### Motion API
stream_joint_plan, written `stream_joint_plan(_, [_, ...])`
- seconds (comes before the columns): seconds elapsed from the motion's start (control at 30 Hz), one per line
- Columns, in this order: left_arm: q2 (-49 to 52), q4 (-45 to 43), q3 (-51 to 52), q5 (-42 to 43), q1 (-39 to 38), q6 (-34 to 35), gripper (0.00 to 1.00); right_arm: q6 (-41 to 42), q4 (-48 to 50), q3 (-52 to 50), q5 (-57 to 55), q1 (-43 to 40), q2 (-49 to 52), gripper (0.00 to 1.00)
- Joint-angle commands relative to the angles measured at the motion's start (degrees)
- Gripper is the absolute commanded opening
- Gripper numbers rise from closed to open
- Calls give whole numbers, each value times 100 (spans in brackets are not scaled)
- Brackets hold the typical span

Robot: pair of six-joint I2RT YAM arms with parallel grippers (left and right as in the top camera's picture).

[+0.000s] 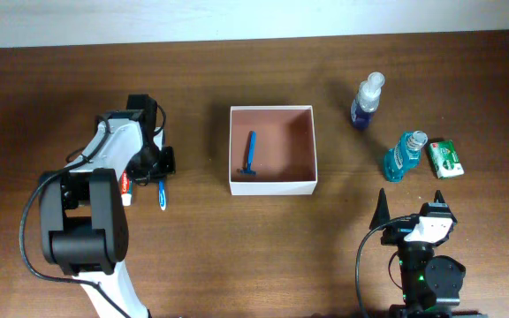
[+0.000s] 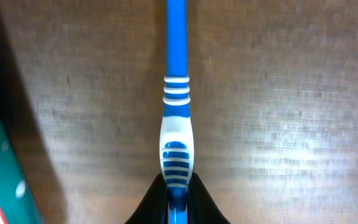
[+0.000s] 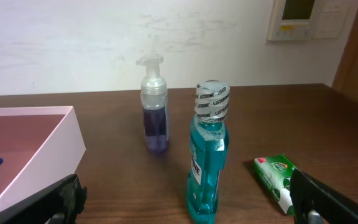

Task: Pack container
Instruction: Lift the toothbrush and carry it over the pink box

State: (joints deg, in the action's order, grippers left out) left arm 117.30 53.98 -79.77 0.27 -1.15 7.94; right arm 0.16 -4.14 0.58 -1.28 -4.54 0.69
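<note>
The container [image 1: 272,186], a square white-walled box with a pinkish-brown inside, stands mid-table with a blue razor [image 1: 250,155] lying in it. To its left a blue-and-white toothbrush [image 1: 161,194] lies on the table. My left gripper [image 1: 157,173] is shut on the toothbrush. In the left wrist view the black fingers [image 2: 157,202] pinch the striped grip of the toothbrush [image 2: 177,93]. My right gripper [image 1: 414,216] stands open near the front right. In its wrist view the container's wall [image 3: 58,140] is at the left, and the right gripper [image 3: 185,202] holds nothing.
A toothpaste tube [image 1: 125,187] lies just left of the toothbrush. At the right stand a purple pump bottle [image 1: 367,100] and a teal mouthwash bottle [image 1: 404,156], with a green soap box [image 1: 445,159] beside them. The mouthwash bottle [image 3: 207,155] stands right before the right gripper.
</note>
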Motion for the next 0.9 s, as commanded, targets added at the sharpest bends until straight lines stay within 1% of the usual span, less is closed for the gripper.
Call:
stream_joint_plan(0.0, [44,269,-483,103,13,-7,7,7,-44,-26,-50,-37,-33,98])
stream_joint_plan(0.1, [44,713,-1008,103,-37,-7,6,7,-44,-26,-50,-37,-33,98])
stream_joint_plan(0.13, [44,968,-1333,105,-105,-7,6,7,-44,-26,-50,-37,-33,99])
stream_joint_plan(0.23, [44,1370,-1886,223,-295,-7,6,7,-44,-26,-50,-37,-33,98])
stream_joint_plan(0.33, [44,1718,-2404,380,-553,-7,6,7,-44,-26,-50,-37,-33,98])
stream_joint_plan(0.37, [44,1893,-2677,466,-748,-4,6,7,-44,-26,-50,-37,-33,98])
stream_joint_plan(0.43, [44,2035,-2903,514,-984,105,6,7,-44,-26,-50,-37,-33,98])
stream_joint_plan(0.67, [44,1991,-3093,730,-1906,323,6,7,-44,-26,-50,-37,-33,98])
stream_joint_plan(0.77, [44,1751,-3093,728,-2273,439,7,7,-44,-26,-50,-37,-33,98])
stream_joint_plan(0.87, [44,1526,-3093,723,-2468,535,6,7,-44,-26,-50,-37,-33,98])
